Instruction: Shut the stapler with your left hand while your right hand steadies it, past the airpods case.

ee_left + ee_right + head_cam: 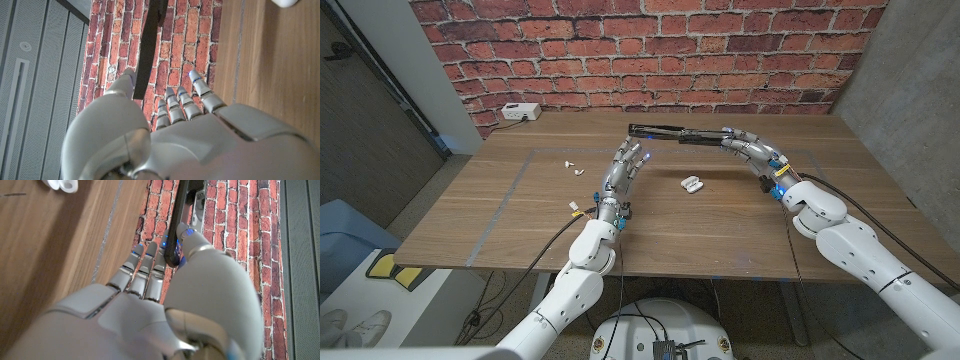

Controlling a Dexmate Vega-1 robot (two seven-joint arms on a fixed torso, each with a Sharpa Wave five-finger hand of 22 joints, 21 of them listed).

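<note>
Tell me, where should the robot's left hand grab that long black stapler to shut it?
Probably the free end of the stapler, coming from the robot's left. The right hand already holds the other end, and the left hand hovers just before the free end, fingers reaching toward it. The long thin arm suits a pinch between thumb and fingers.

In front of me I see a wooden table (520, 215) with pale tape lines marked on its top. Behind its far edge stands a red brick wall (650, 50) across most of the width. To the right of the bricks I see a plain grey wall (910, 70), and to the left a grey panel (430, 70). A small white box (521, 112) sits at the far left corner of the table. On the floor at near left lie a yellow-and-black mat (395, 272) and white shoes (345, 325). The light is even and soft.
</note>
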